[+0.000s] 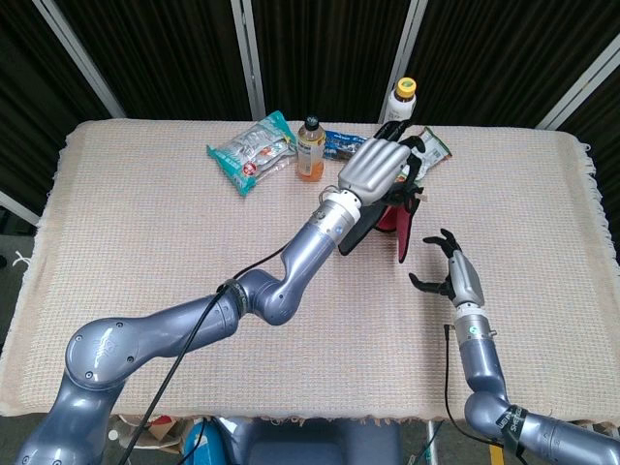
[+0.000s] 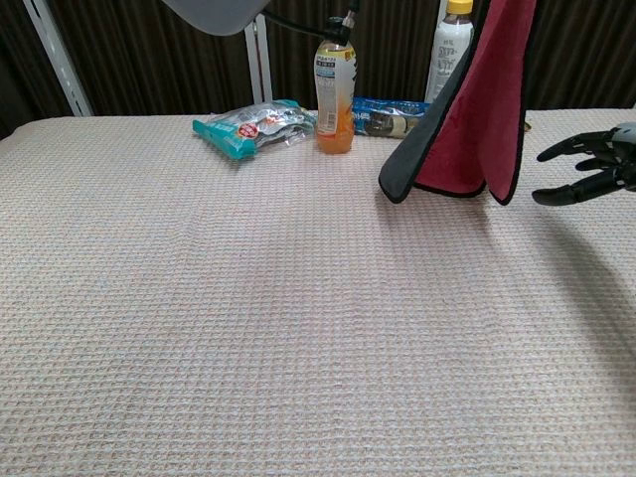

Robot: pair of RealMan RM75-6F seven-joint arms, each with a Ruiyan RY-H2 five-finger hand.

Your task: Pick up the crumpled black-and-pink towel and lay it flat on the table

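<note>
The left hand [image 1: 380,167] is raised above the far side of the table [image 1: 145,252], fingers closed around the top of the black-and-pink towel [image 2: 475,109], which hangs straight down from it. In the chest view the towel's pink face shows with a black edge, its lower hem hovering just above the cloth surface, clear of it. The right hand [image 1: 451,275] sits low, just beside and below the towel's hanging end, fingers spread and curved, holding nothing and not touching the fabric. Beyond the left hand stand a white bottle [image 1: 402,100] and an orange drink bottle [image 2: 335,84]; further left lies a teal snack packet [image 2: 248,125].
</note>
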